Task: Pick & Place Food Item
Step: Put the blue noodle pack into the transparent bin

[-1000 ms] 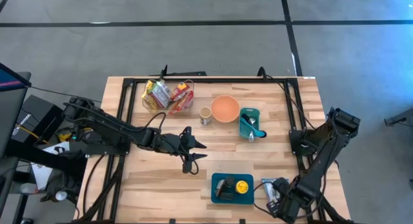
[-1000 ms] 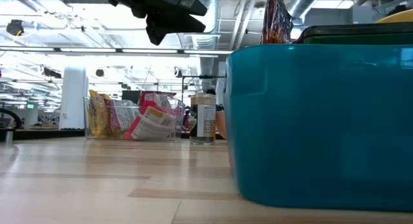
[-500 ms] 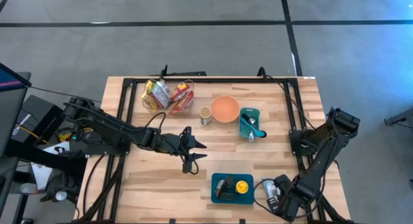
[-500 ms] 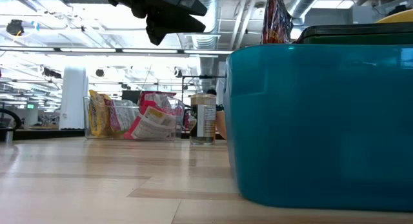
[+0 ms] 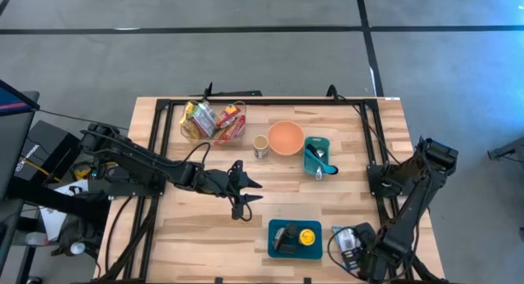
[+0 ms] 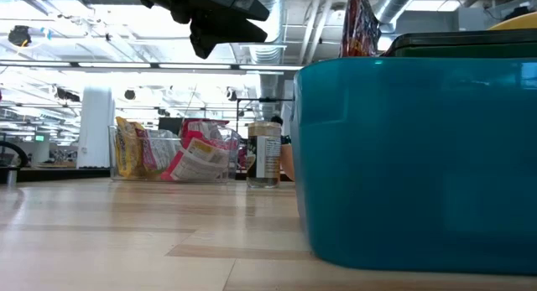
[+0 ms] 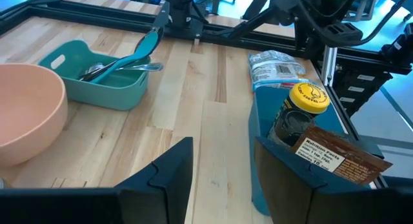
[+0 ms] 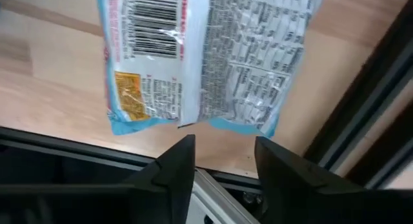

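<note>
At the desk's [image 5: 205, 235] near edge, close to its right corner, the right gripper [image 8: 216, 161] hangs just in front of a blue-and-white food packet [image 8: 206, 56] that lies flat on the wood, back side up with its barcode and printed panel showing; the two dark fingers [image 8: 174, 162] stand parted with a clear gap between them and hold nothing, the packet's lower edge lying just beyond their tips. From above, the packet [image 5: 347, 239] sits just beside the right end of a teal bin [image 5: 274, 250], which holds a yellow-lidded jar [image 5: 308, 236] and a dark item, while the right arm folds back along the desk's right edge. The left gripper [image 5: 246, 196] hangs over the middle of the desk, well apart from the packet, its fingers [image 7: 161, 179] spread and empty; its wrist view looks past them to the bin, where a brown printed pouch [image 7: 339, 156] leans beside the jar [image 7: 303, 108]. Toward the far edge sit a clear box of snack packs [image 5: 214, 120] near the left corner, then a small cup [image 5: 260, 146], an orange bowl [image 5: 286, 137] and a teal tray [image 5: 318, 156] of utensils. From table height the bin's teal wall [image 6: 415, 161] fills the right of the scene, with the snack box [image 6: 172, 150] far behind.
</note>
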Robot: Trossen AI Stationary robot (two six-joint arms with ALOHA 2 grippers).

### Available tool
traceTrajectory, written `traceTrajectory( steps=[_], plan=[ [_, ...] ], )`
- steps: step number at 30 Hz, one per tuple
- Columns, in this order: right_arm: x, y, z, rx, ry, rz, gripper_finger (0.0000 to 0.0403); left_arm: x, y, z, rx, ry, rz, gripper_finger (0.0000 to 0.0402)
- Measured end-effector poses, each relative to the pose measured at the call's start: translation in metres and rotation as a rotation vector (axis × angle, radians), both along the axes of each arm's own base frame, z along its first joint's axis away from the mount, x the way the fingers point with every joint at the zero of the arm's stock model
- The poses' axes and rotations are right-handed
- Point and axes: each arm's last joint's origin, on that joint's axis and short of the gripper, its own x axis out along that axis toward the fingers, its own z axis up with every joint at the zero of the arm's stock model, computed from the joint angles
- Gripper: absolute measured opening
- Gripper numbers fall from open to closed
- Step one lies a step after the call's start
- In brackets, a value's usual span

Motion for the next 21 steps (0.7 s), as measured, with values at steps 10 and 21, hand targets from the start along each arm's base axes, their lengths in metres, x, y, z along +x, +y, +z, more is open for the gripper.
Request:
traceTrajectory(
  steps=[10, 21],
  plan=[
    [0.004, 0.008, -0.007, 0.002, -0.071, -0.013, 0.0126, 0.000, 0.000, 0.000, 0.000, 0.000, 0.000, 0.0158],
    [0.013, 0.016, -0.040, -0.043, 0.019, -0.016, 0.0106, 0.000, 0.000, 0.000, 0.000, 0.000, 0.000, 0.0158]
  ],
)
